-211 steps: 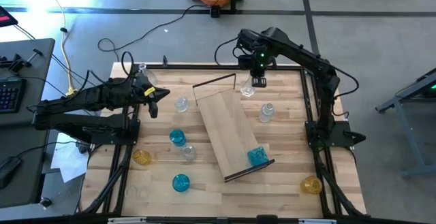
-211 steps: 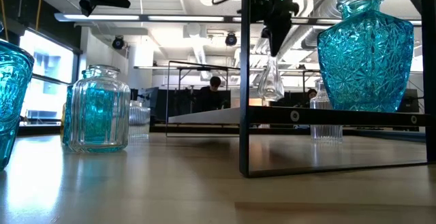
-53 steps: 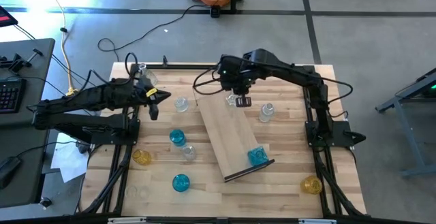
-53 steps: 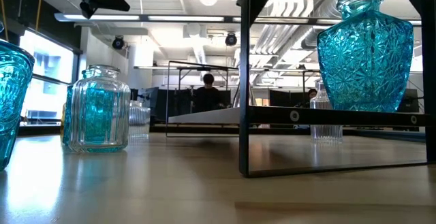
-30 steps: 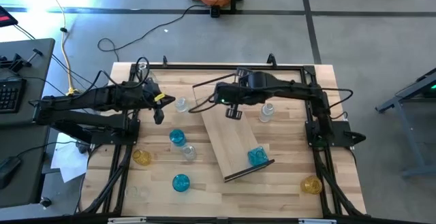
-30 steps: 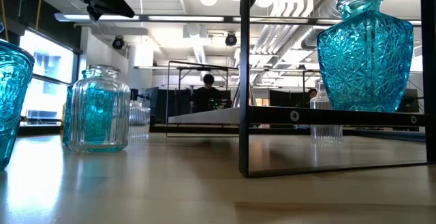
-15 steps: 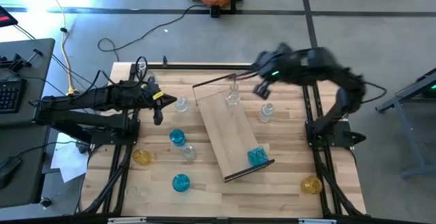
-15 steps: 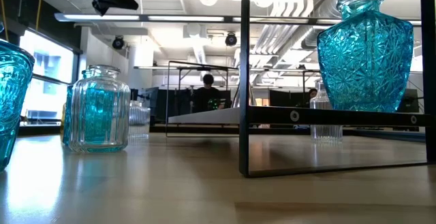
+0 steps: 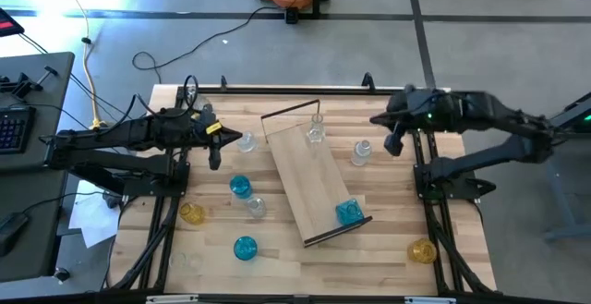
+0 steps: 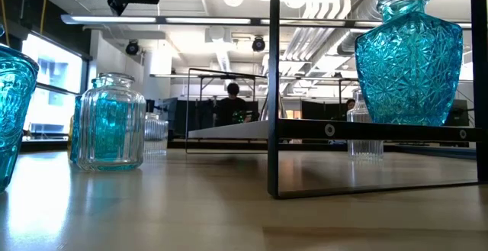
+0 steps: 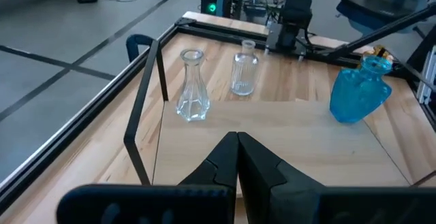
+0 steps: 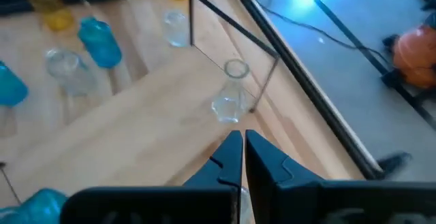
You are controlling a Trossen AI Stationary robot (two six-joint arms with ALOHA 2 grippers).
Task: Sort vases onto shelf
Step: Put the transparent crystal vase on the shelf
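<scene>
Standing on the shelf (image 9: 314, 182) are two of the vases: a clear glass vase (image 9: 316, 132) with a slim neck near its far framed end, and a cut-glass blue vase (image 9: 348, 212) by the near end, so sorting looks only begun. Beyond the shelf's right side, the right gripper (image 9: 394, 140) hangs with fingers pressed together, holding nothing, probably clear of the vase it faces. Off the shelf's left side the left gripper (image 9: 214, 152) is likewise closed and empty, near another clear vase (image 9: 246, 141) on the table (image 9: 388, 269).

blue cut-glass vase (image 9: 348, 212), light-wood shelf (image 9: 312, 177)
</scene>
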